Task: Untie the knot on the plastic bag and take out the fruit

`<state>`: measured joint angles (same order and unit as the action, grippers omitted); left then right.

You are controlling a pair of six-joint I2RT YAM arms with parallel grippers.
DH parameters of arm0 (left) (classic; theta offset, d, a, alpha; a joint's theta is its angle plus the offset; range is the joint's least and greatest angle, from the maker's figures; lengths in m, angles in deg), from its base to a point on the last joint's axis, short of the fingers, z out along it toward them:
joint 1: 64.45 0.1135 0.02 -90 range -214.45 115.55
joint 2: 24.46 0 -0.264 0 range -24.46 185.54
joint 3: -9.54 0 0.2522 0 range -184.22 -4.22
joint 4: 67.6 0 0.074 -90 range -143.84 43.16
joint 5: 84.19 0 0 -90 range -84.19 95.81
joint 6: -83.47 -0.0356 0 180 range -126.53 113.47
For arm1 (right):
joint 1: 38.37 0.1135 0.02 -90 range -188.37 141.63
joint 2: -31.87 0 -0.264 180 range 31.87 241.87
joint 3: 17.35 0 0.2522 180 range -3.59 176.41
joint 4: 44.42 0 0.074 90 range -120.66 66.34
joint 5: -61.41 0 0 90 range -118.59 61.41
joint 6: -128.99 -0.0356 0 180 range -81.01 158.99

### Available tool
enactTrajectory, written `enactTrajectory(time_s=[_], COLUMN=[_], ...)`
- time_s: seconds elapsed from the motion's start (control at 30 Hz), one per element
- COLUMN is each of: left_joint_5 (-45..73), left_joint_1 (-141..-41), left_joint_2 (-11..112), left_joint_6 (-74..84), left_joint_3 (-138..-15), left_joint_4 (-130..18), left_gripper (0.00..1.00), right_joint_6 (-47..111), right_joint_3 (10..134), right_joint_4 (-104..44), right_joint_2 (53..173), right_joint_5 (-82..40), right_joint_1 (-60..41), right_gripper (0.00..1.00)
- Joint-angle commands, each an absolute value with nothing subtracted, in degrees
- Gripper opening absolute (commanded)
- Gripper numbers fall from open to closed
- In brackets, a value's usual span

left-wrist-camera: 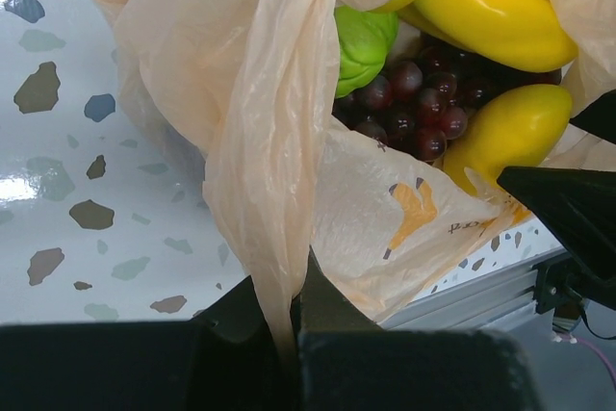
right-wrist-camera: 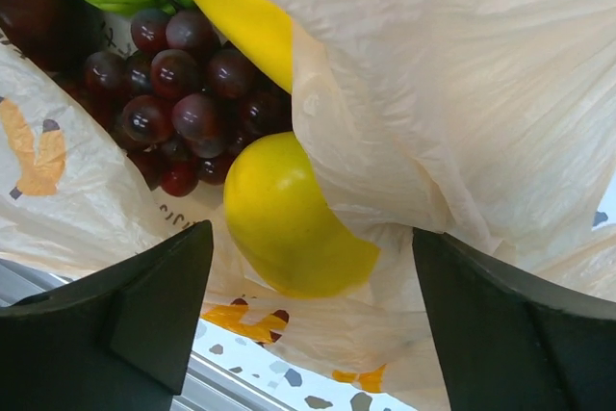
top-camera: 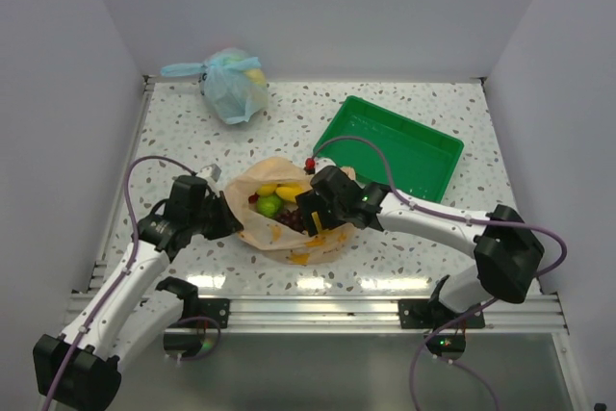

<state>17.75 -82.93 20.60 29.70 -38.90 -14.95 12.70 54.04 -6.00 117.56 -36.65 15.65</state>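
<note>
The pale-orange plastic bag (top-camera: 260,228) lies open on the table between my two grippers, and no knot shows on it. Inside lie fruit: a green pepper (left-wrist-camera: 364,45), dark grapes (left-wrist-camera: 414,103), a yellow banana (left-wrist-camera: 491,12) and a yellow mango (left-wrist-camera: 510,127). My left gripper (left-wrist-camera: 296,286) is shut on a drawn-up fold of the bag's left rim. My right gripper (right-wrist-camera: 313,233) stands open at the bag's mouth, its fingers either side of the mango (right-wrist-camera: 289,218), apart from it. The grapes (right-wrist-camera: 183,103) lie just beyond.
A green tray (top-camera: 395,146) stands at the back right, close behind my right arm. A light blue tied bag (top-camera: 234,84) with fruit sits at the back left. The table's metal front rail (top-camera: 318,310) runs just below the bag.
</note>
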Motion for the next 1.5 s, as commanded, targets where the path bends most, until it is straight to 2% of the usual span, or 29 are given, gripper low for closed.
enactTrajectory(time_s=[0.0,0.07,0.2,0.4,0.6,1.0,1.13,1.3,1.4,1.47], left_joint_5=[19.3,19.1,18.9,18.5,18.2,18.2,18.3,18.2,18.3,18.1], left_joint_1=[-82.6,-82.6,-82.7,-82.6,-82.6,-82.6,-82.6,-82.6,-82.6,-82.6], left_joint_2=[19.7,19.7,19.5,19.2,19.1,19.2,19.0,18.4,18.3,18.2], left_joint_6=[28.9,29.1,29.5,29.5,29.4,29.4,29.5,29.7,29.7,29.8], left_joint_3=[-38.8,-38.9,-38.8,-38.8,-38.8,-38.2,-37.8,-37.4,-37.2,-37.2], left_joint_4=[-16.4,-16.3,-16.1,-15.4,-15.2,-15.3,-15.3,-15.3,-15.3,-15.0], left_gripper=[0.00,0.00,0.00,0.00,0.00,0.00,0.00,0.00,0.00,0.00], right_joint_6=[13.8,14.5,13.7,11.0,9.5,6.4,6.6,9.1,10.2,11.4], right_joint_3=[57.2,58.6,60.9,60.9,60.1,55.7,56.1,57.4,58.5,59.3], right_joint_4=[-5.6,-3.1,-0.8,-2.1,-4.4,-3.0,-4.0,-6.8,-7.6,-7.7], right_joint_2=[114.7,113.2,111.1,111.2,115.3,121.1,123.3,124.6,124.6,123.0], right_joint_5=[-40.4,-41.9,-46.3,-46.6,-44.7,-47.1,-46.4,-45.7,-44.9,-43.8], right_joint_1=[16.4,17.6,19.7,21.4,21.9,21.7,21.7,21.7,21.8,21.8], right_gripper=[0.90,0.94,0.94,0.78,0.68,0.70,0.79,0.84,0.77,0.66])
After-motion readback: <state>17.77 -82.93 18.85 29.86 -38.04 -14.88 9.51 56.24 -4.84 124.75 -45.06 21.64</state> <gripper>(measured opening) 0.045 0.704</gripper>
